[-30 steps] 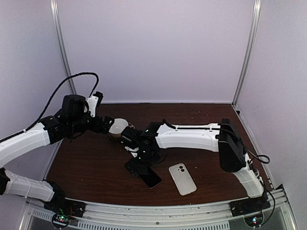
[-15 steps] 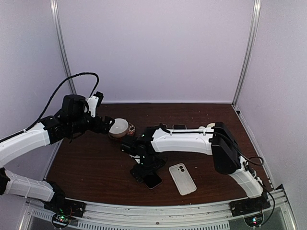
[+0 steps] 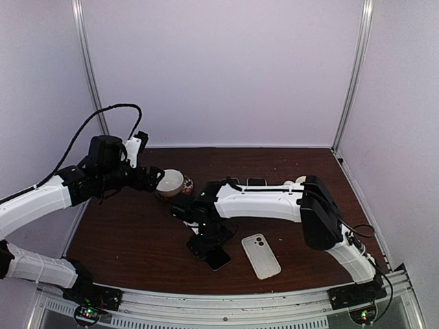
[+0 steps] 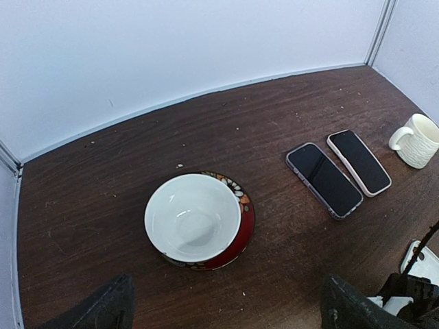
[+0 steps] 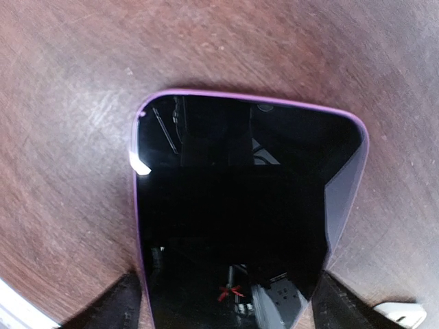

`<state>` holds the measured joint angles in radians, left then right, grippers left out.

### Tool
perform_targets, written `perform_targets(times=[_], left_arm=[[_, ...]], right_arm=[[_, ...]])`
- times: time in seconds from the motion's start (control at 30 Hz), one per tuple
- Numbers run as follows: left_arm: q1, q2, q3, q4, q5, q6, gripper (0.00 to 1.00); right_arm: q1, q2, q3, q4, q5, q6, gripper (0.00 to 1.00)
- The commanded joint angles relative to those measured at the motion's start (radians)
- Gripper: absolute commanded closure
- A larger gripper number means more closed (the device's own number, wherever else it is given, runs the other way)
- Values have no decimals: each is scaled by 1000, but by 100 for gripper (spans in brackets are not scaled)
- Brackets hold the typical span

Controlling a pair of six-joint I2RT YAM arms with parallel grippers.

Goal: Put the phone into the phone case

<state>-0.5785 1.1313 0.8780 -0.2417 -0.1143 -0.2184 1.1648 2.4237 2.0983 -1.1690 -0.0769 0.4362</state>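
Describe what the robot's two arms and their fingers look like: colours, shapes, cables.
Both arms have smooth white shells joined by black joints. The left arm carries a thin black cable that loops above its wrist. The right arm has a bulky black block at its elbow. The fingers are dark and blunt. Small green lights glow at each base.
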Motion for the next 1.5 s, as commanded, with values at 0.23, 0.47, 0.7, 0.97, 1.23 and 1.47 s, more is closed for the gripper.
perform_targets(times=[0.23, 0.47, 0.7, 0.97, 1.23, 1.47], left_arm=[[8, -7, 30, 25, 30, -9, 3], [8, -11, 27, 32, 40, -15, 2], [8, 16, 40, 12, 27, -12, 2], [8, 13, 30, 26, 34, -13, 2], [8, 39, 38, 18, 43, -13, 2], [8, 52, 40, 16, 47, -13, 2]], right_arm=[[-6, -4, -17, 37, 30, -13, 46], [-5, -216, -161, 193, 106, -18, 58], [-5, -478, -450, 343, 237, 59, 63], [-4, -693, -804, 390, 347, 263, 64], [17, -768, -991, 465, 360, 418, 68], [69, -731, -928, 372, 416, 442, 69]])
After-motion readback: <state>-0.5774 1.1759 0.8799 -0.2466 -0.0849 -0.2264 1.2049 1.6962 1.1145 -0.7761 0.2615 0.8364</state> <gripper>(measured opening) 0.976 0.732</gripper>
